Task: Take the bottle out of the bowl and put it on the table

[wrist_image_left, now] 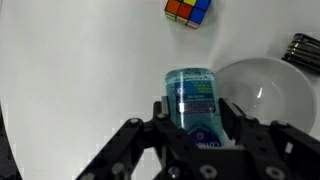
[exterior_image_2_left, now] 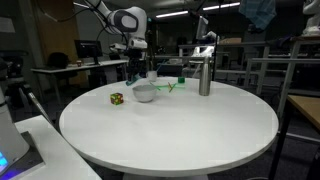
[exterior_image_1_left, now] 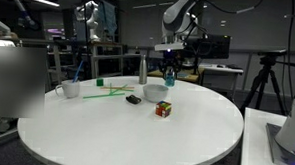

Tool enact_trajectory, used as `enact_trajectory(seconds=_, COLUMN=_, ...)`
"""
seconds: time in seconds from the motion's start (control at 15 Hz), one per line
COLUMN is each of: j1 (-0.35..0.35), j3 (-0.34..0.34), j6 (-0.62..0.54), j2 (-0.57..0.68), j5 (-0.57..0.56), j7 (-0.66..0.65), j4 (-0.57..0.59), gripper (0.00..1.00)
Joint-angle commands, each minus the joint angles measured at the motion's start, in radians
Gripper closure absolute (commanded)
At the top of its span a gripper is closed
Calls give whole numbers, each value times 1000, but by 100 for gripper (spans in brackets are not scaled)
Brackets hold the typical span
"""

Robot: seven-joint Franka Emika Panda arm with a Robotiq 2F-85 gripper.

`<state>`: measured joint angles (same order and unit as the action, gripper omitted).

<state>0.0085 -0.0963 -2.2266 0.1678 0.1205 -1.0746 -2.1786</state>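
In the wrist view my gripper [wrist_image_left: 196, 112] is shut on the small blue-green bottle [wrist_image_left: 190, 88], one finger on each side of it. The bottle is lifted above the white table [wrist_image_left: 80, 70]. The white bowl [wrist_image_left: 262, 88] is just to its right and looks empty. In both exterior views the gripper [exterior_image_1_left: 168, 69] [exterior_image_2_left: 132, 72] hangs above and slightly beside the bowl [exterior_image_1_left: 153, 93] [exterior_image_2_left: 145, 93], off the table [exterior_image_1_left: 135, 132] [exterior_image_2_left: 170, 130].
A coloured cube [exterior_image_1_left: 163, 108] [exterior_image_2_left: 117, 98] [wrist_image_left: 188, 10] lies near the bowl. A black object [exterior_image_1_left: 134, 100] [wrist_image_left: 303, 50] lies beside the bowl. A tall grey metal bottle [exterior_image_2_left: 204, 72] and a white cup with a blue stick [exterior_image_1_left: 72, 87] stand further back.
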Motion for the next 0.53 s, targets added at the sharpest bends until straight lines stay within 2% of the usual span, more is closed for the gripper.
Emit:
enact_trajectory(seconds=0.0, j1=-19, j3=-16, j6=18, j2=-47, j5=-30, j7=-34, j4=-48, gripper=72)
enact_trajectory(seconds=0.47, j1=-37, j3=-42, j6=19, j2=-55, j5=-73, j7=-54, j4=-86, gripper=72)
